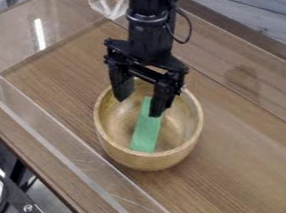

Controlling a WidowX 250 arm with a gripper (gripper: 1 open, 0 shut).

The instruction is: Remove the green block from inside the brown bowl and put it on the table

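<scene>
The green block (147, 129) lies inside the brown bowl (143, 155), leaning lengthwise from the bowl's floor up toward its far wall. My gripper (140, 93) hangs pointing down over the far part of the bowl, open, with its black fingers (119, 85) spread wide either side of the block's upper end. Nothing is held between them. The bowl rests on the wood-grain table (72, 63) near its front edge.
Clear acrylic walls (47, 135) run along the table's edges, with a clear bracket (110, 1) at the back. Bare tabletop lies to the left and right (248, 145) of the bowl.
</scene>
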